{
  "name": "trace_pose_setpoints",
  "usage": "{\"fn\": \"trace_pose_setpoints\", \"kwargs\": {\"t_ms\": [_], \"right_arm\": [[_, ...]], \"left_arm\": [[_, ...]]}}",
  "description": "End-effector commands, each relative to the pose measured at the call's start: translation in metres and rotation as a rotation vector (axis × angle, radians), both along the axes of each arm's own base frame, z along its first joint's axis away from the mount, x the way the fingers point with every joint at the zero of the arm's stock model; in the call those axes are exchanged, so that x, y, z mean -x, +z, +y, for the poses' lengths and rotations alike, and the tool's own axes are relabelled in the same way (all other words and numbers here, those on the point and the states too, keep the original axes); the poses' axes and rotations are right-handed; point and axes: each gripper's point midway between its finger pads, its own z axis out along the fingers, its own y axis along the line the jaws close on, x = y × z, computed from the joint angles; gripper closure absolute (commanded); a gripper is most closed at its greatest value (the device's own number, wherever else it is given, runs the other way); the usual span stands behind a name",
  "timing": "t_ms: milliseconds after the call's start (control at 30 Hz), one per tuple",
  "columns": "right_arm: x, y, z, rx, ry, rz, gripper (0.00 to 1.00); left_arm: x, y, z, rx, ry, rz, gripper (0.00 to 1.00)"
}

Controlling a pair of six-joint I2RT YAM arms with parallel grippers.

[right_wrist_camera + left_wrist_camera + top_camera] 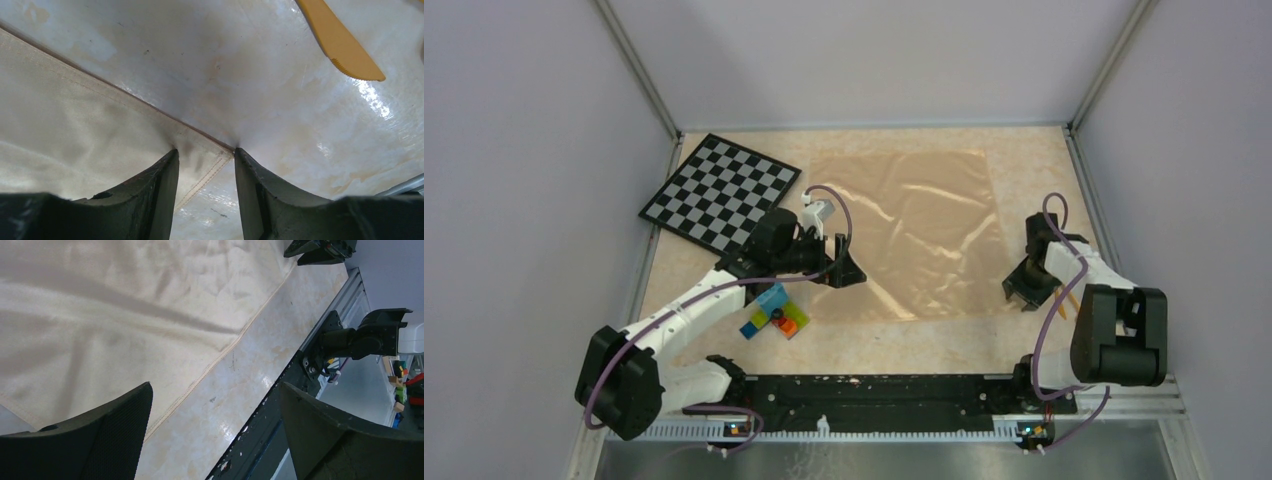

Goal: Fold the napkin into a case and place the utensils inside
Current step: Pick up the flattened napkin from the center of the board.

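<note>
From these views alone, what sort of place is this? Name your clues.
Probably a robot lab test cell: plain grey walls enclose the table, left arm and right arm are bolted to its near rail, checkerboard and toy bricks lie beside the napkin.

We see a plain peach-orange napkin (902, 232) on a mottled beige worktop (1024, 160), a black-and-white checkered board (720, 190), toy bricks (774, 315) in blue, green, yellow and orange, and an orange-yellow knife (340, 42).
</note>
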Motion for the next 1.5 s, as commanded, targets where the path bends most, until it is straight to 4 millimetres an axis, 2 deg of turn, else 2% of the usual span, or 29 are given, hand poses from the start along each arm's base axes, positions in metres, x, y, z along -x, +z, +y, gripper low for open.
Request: {"fn": "trace_pose_setpoints", "kwargs": {"t_ms": [0,167,500,767,967,1100,1200,1233,1467], "right_arm": [[0.011,-0.011,-0.004,0.019,-0.039,0.03,0.56],[0.021,-0.015,-0.005,0.028,-0.067,0.061,0.55],[0.02,0.003,-0.009,0.053,-0.065,0.044,0.54],[0.019,-0.013,-0.005,0.031,-0.087,0.068,0.55],[0.02,-0.023,-0.003,0.025,-0.16,0.034,0.66],[0.021,-0.023,-0.002,0.023,-0.185,0.012,0.81],[0.021,-0.015,-0.004,0.034,-0.195,-0.014,0.97],[0.019,-0.012,-0.004,0.032,-0.196,-0.028,1.0],[0.007,0.019,-0.007,0.041,-0.221,-0.196,1.0]], "left_arm": [[-0.011,0.019,0.0,0.003,0.013,-0.072,0.01],[-0.012,0.021,0.002,-0.005,0.017,-0.081,0.01],[-0.015,0.017,0.004,-0.016,0.032,-0.082,0.01],[-0.016,0.015,0.003,-0.016,0.029,-0.075,0.01],[-0.016,0.015,0.007,-0.02,0.049,-0.077,0.01],[-0.015,0.008,0.011,-0.039,0.069,-0.051,0.01],[-0.011,-0.004,0.014,-0.045,0.11,0.019,0.01],[-0.008,-0.008,0.013,-0.038,0.122,0.055,0.01],[0.01,-0.048,0.014,-0.121,0.233,0.311,0.01]]}}
